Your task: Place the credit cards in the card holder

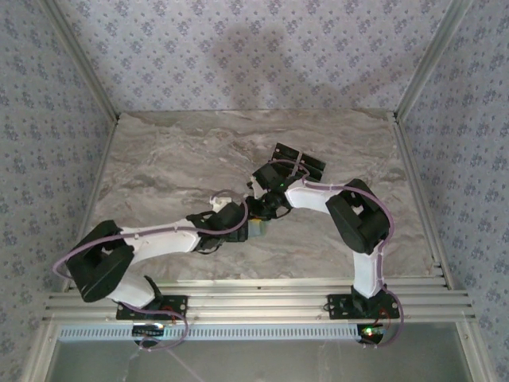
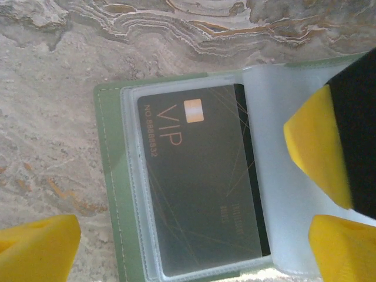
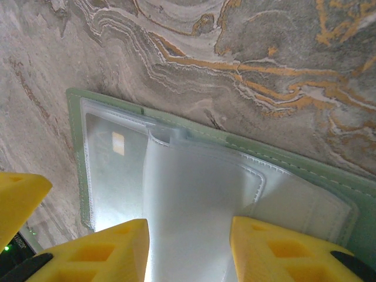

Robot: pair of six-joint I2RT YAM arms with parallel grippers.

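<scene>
The pale green card holder (image 2: 111,176) lies open on the marble table, and in the top view the card holder (image 1: 257,231) is a small patch under both wrists. A black credit card (image 2: 200,182) marked VIP sits inside its clear left pocket. My left gripper (image 2: 191,252) hangs open just above that pocket, one yellow finger on each side. My right gripper (image 3: 191,252) is part open around a clear inner sleeve (image 3: 188,200), which arches up from the holder between its fingers. Two more black credit cards (image 1: 312,167) lie on the table beyond the right wrist.
The right gripper's yellow and black finger (image 2: 329,147) stands close to the right of the left gripper. The marble table (image 1: 175,151) is bare to the left and the back. Metal rails (image 1: 254,302) run along the near edge, and patterned walls close in the sides.
</scene>
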